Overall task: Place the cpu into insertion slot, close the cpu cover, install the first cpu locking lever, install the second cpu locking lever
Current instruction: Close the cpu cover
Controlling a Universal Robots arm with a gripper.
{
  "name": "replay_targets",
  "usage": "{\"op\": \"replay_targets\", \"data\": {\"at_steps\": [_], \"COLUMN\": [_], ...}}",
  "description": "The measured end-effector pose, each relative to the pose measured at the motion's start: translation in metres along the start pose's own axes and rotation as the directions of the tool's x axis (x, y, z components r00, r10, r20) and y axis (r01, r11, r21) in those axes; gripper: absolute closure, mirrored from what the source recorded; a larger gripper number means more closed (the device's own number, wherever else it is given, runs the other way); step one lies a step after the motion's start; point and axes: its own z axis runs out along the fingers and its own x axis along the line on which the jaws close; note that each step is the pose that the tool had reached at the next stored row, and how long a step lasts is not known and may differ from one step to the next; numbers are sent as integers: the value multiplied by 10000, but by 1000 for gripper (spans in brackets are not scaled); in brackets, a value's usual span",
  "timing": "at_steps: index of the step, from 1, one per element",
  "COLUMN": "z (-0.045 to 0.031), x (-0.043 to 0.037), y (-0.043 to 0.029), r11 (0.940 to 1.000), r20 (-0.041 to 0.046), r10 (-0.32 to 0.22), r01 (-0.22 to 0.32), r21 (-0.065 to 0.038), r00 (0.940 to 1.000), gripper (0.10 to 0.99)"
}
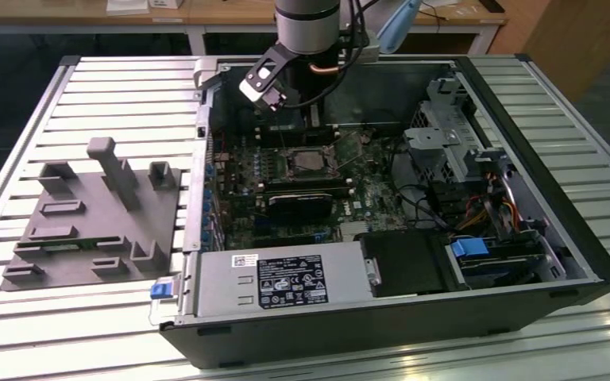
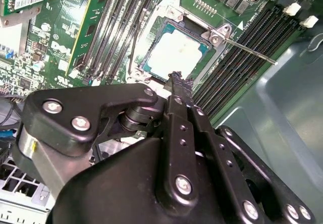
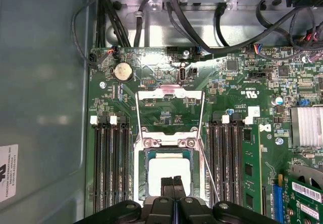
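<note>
While the cpu (image 3: 156, 168) sat flat in the insertion slot (image 3: 169, 153) on the green motherboard, the gripper (image 3: 173, 181) hung just over its pale face, jaws pressed together and empty, and the cpu cover (image 3: 169, 94) stood swung open beyond the slot's hinge edge.

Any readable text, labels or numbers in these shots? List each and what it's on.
Power supply label: print too small to read.
Case wall sticker: blurred and cut off by the picture's edge.
Card barcode sticker: digits too small to read.
Circuit board markings: blurred.
Nothing can be quoted reliably.
</note>
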Motion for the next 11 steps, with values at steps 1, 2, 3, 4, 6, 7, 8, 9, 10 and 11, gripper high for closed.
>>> {"op": "replay_targets", "data": {"at_steps": [1,2,3,4,6,7,8,9,10,11], "z": [0,0,0,0,0,-1,-6,-13,-23,-34], "x": [0,0,0,0,0,0,0,0,0,1], "y": [0,0,0,0,0,0,0,1,2,4], "r11": [10000,10000,10000,10000,10000,10000,10000,10000,10000,10000], "r20": [-1,0,0,0,0,0,3,3,0,0], "r10": [0,0,0,0,0,0,0,0,1,0], "r01": [0,0,0,0,0,0,0,0,-1,0], "r21": [0,0,0,0,0,-1,2,1,0,0], "r00": [10000,10000,10000,10000,10000,10000,10000,10000,10000,10000], "gripper": [980,980,980,980,980,980,980,980,980,980]}}
